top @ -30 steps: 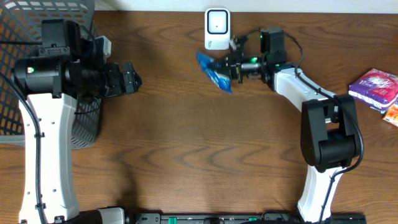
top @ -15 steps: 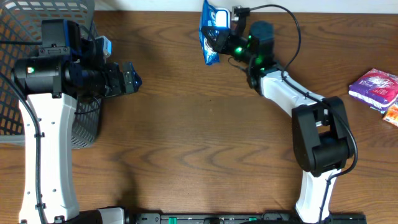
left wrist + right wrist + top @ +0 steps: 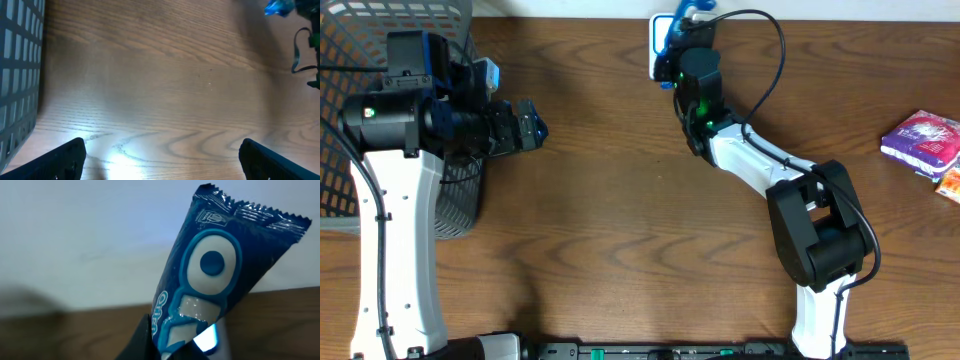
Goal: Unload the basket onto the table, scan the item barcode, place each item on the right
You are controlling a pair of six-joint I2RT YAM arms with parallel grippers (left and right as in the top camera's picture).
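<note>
At the far edge of the desk [image 3: 620,220], top centre in the overhead view, the right gripper [image 3: 172,347] is clamped on the lower end of a blue snack packet [image 3: 220,275]. The packet stands tilted, its crimped top edge pointing up and to the right in the right wrist view. Its face shows a white ring design with a blue dot in the middle and white lettering below. Behind the packet there is a pale wall, with a band of brown wood under it.

From overhead, the right arm [image 3: 760,165] reaches from its base near the front edge up toward a white barcode scanner [image 3: 657,55]. The wrist covers most of the scanner, and only slivers of blue packet show beside it. Whether packet and scanner touch cannot be told. A black cable [image 3: 770,40] loops over the arm near the wrist.

On the left side, the left gripper [image 3: 527,125] hangs over bare wood with its fingers [image 3: 67,155] spread wide and nothing between them. A grey plastic basket [image 3: 380,25] sits in the far left corner, partly under the left arm, and its mesh fills the left edge of the left wrist view. That view also catches the blue packet, small, in its top right corner.

Near the right edge lie a purple and pink packet [image 3: 920,135] and, just beside it, an orange packet [image 3: 950,185], well apart from both grippers.
</note>
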